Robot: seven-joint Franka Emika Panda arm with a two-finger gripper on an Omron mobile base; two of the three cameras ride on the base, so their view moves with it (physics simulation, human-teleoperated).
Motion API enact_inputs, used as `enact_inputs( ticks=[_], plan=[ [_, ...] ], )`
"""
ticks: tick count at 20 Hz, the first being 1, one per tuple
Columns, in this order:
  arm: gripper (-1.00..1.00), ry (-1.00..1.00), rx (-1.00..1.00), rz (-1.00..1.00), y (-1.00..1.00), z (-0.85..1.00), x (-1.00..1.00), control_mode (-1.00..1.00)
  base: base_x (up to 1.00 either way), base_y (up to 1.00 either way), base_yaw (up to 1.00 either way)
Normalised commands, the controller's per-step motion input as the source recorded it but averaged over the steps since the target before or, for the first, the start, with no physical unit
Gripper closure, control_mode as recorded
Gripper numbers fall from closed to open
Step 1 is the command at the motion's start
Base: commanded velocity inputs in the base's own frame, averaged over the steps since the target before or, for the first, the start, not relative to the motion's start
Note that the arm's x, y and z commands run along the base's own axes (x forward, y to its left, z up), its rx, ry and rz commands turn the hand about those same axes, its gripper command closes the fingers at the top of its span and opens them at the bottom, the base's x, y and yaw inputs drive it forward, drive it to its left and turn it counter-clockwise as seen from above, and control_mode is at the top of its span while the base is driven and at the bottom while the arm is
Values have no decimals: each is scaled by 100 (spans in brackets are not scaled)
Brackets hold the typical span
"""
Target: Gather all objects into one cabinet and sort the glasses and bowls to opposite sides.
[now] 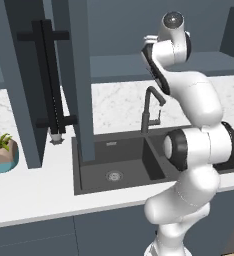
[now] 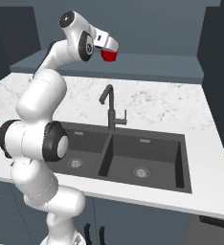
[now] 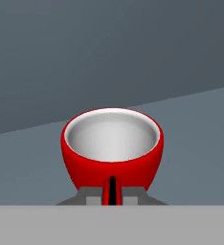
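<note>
Plant pot [image 1: 1, 156]: sits at the far left on the white tabletop [image 1: 34, 195]; green leaves stand in it, and I leave it alone.
Sink [image 2: 133, 160]: two dark basins under the tap [image 2: 111, 112]; both look bare apart from the drains.
Red cup [image 2: 108, 55]: I carry it high over the tabletop, in front of the dark blue cabinets; in the hand view its pale inside looks bare.
Tool [image 3: 112, 190]: pressed together, pinching the red cup by its handle.
Step in hand: I judge this the carry toward the cabinet shelf.
Doing it well: I keep the cup level, approach the shelf slowly, and set it at one end, saving the opposite end for the bowl.
</note>
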Motion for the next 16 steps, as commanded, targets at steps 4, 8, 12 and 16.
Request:
enact_inputs(
  ticks=[4,8,12,16],
  plan=[
    [100,0,0,0,-27,5,-100,-100,0,0,0],
    [100,0,0,2,-14,24,-98,-100,0,0,0],
    [100,1,-2,5,5,22,-100,-100,0,0,0],
    [100,0,-6,7,35,17,-100,-100,0,0,0]
  ],
)
